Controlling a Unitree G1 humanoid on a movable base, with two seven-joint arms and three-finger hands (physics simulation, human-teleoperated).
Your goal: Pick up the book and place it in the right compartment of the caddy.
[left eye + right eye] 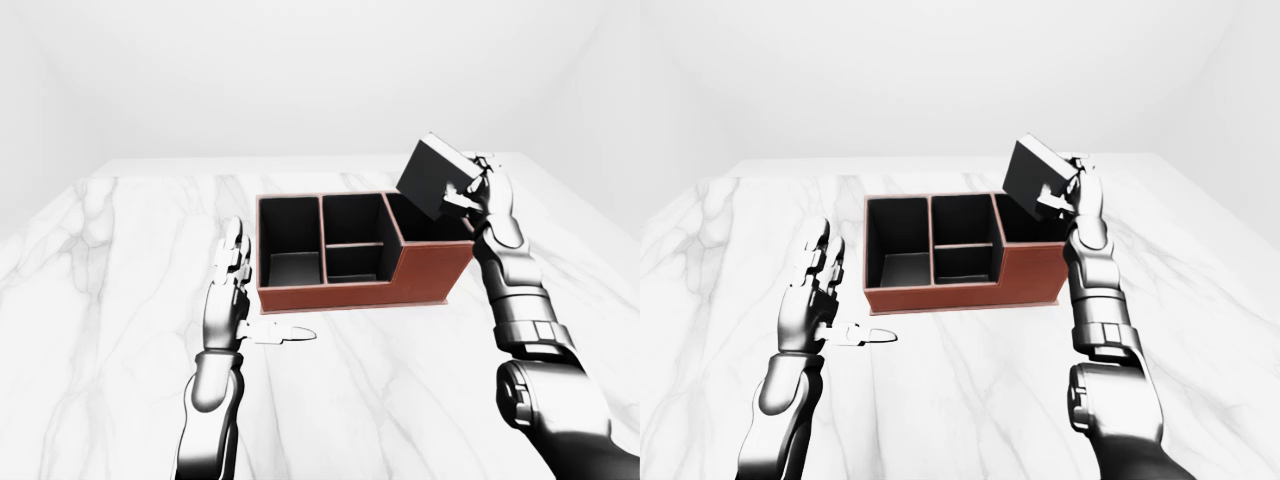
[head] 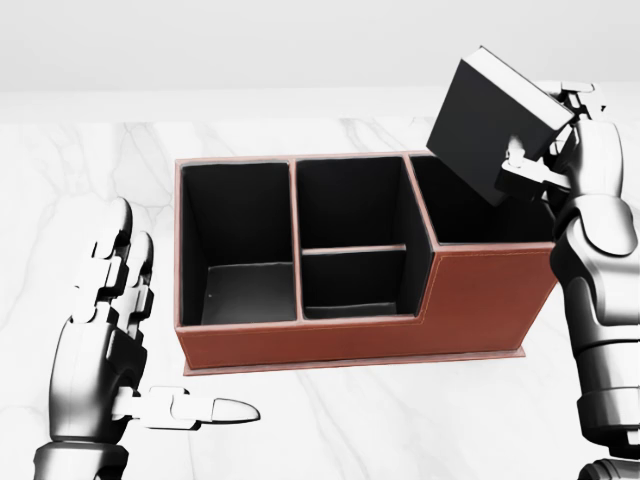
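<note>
A black book (image 2: 495, 125) hangs tilted in the air, held by my right hand (image 2: 545, 150), whose fingers close on its lower right edge. It hovers over the right compartment (image 2: 480, 205) of the brown caddy (image 2: 350, 335), its lower corner near the compartment's rim. The caddy has black-lined sections: a left one, two small middle ones, and a taller right one. My left hand (image 2: 130, 345) stands open at the lower left of the head view, thumb pointing right, apart from the caddy.
The caddy rests on a white marble table (image 1: 120, 300) that stretches on all sides. The table's far edge (image 1: 300, 158) runs behind the caddy in the left-eye view. White walls stand beyond.
</note>
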